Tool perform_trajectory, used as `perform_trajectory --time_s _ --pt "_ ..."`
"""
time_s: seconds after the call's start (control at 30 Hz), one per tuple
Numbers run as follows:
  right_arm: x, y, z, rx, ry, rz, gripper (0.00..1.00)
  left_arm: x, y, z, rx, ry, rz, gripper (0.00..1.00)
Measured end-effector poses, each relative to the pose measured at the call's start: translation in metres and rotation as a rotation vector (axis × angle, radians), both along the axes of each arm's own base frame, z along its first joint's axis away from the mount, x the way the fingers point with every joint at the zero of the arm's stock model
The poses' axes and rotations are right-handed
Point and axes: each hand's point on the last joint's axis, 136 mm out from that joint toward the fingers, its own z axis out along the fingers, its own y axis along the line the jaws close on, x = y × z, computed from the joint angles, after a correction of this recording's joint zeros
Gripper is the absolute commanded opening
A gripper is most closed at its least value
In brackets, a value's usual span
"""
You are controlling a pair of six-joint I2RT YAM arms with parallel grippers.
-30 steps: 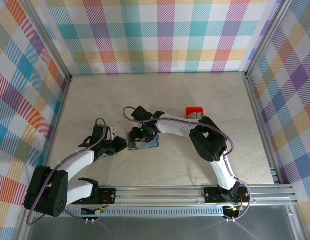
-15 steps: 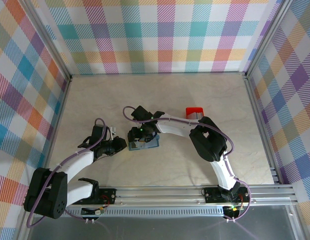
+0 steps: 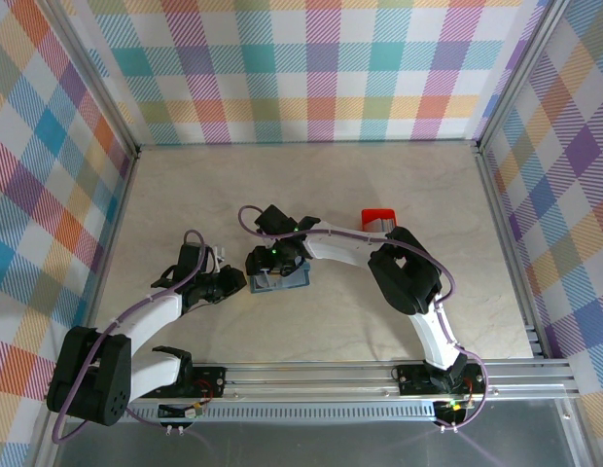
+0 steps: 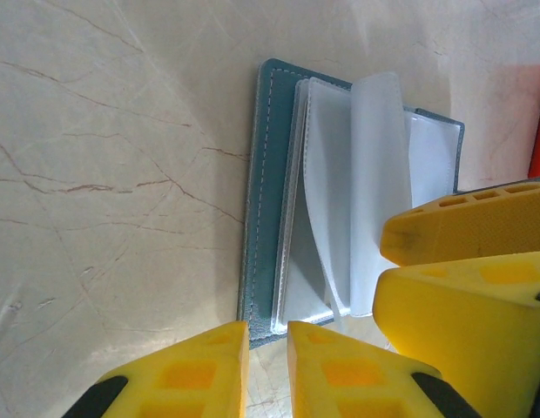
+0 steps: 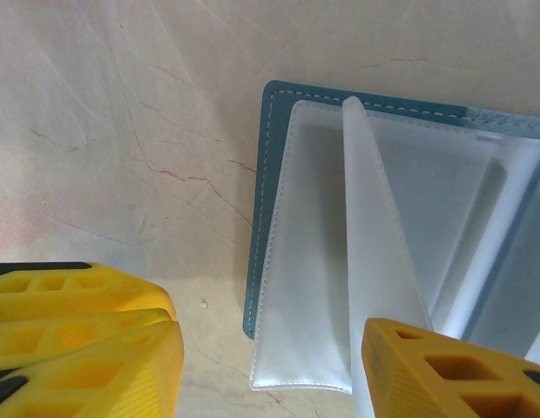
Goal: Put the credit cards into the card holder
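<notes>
Now, on the surface (image 3: 379,321), card holder (image 3: 290,282) lies open, clear pockets (image 5: 313,261) fanned, under right tool (image 5: 274,344) and just ahead of left tool (image 4: 268,331). Right tool gapes wide, empty; left tool a slit apart, empty. Step, likely: readying a pocket; next calls for fetching a card. Versus a second ago: right jaws wider.

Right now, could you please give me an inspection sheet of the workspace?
Surface: pale marbled table, faintly veined.
Job's things: card holder lies open, clear pocket leaves fanned up; contents unclear.
Clutter: red tray beyond the right arm.
Grippers: left gripper jaws nearly together at the holder's edge, grip unclear; right gripper open, straddling a pocket leaf.
Cables: purple cables run along both arms.
Surroundings: plaid walls, aluminium frame.
</notes>
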Motion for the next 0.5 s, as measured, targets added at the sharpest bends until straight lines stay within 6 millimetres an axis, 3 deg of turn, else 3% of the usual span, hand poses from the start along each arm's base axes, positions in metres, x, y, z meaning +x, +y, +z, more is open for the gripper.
perform_trajectory --time_s 0.2,0.5 --pt "0.002 -0.006 -0.004 -0.031 -0.009 -0.018 0.56 -0.001 0.0 0.001 0.0 0.002 0.001 0.19" --pt "0.007 -0.031 -0.011 -0.141 -0.053 -0.071 0.55 -0.004 0.0 0.0 0.001 0.009 -0.004 0.19"
